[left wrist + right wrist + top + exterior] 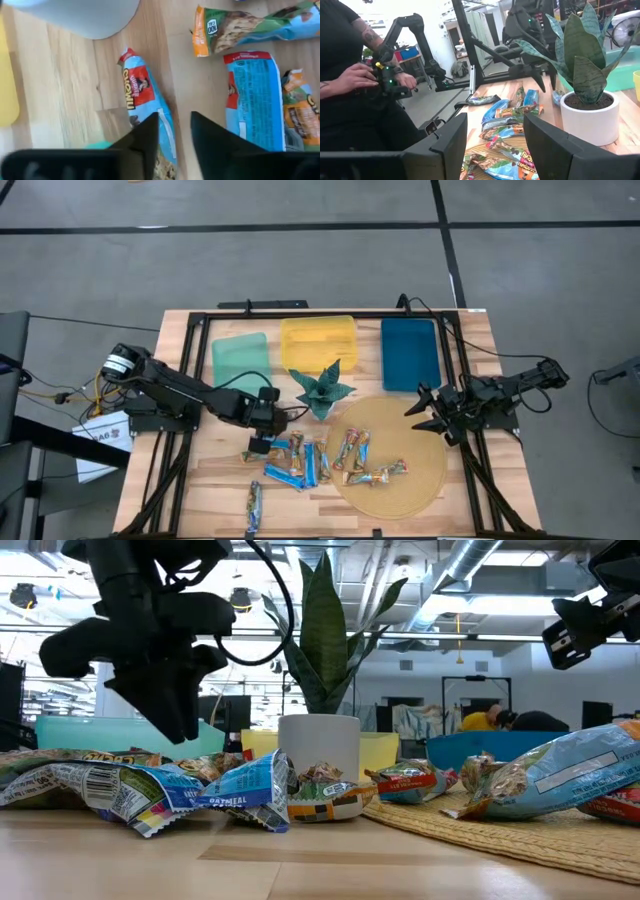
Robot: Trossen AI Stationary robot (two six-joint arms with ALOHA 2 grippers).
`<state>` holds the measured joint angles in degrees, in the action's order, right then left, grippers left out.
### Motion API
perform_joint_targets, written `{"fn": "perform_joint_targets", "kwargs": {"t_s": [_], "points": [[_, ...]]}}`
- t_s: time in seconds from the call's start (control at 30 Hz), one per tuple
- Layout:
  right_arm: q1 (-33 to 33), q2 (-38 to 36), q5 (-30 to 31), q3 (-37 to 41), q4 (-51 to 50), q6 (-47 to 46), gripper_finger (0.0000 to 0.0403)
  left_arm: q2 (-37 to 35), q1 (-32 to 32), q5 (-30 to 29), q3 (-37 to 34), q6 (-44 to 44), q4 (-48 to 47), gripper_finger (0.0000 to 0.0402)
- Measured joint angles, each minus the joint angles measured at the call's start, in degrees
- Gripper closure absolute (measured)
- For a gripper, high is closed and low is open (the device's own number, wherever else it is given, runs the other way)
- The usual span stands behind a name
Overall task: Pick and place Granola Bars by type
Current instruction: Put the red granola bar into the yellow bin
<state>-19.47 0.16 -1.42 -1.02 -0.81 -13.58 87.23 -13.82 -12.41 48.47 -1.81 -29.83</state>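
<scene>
Left wrist view: we see the left end effector [174, 131] with fingers narrowly parted, empty, straddling the end of a shiny blue-wrapped granola bar [145, 107] lying on the wooden bench [60, 100] directly beneath it. Judgement: we should centre over the bar's middle, drop lower, then close, avoiding the neighbouring blue bar [252, 97] alongside. Right end effector [437, 412] waits partly open, empty, over the round woven mat [425, 470].

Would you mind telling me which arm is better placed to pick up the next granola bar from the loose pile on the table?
The left. Its tool hangs right over the pile, fingers astride a blue bar beside the plant pot. The right tool waits open at the round mat's far edge, away from the bars.
</scene>
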Motion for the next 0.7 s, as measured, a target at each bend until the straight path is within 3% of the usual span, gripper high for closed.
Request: {"fn": "perform_joint_targets", "kwargs": {"t_s": [0.17,0.3,0.7], "points": [[0.00,0.00,0.00,0.00,-0.01,0.01,0.0214,0.08,1.34,-0.03,-3.27,-1.47,3.75,0.0192],[-0.01,0.00,-0.01,0.00,-0.01,0.02,0.0214,0.08,1.65,-0.21,-5.49,-1.87,5.34,0.0153],[0.01,-0.01,-0.01,0.00,-0.01,0.01,0.0214,0.10,2.82,-1.48,-8.97,-3.39,7.96,0.0145]]}}
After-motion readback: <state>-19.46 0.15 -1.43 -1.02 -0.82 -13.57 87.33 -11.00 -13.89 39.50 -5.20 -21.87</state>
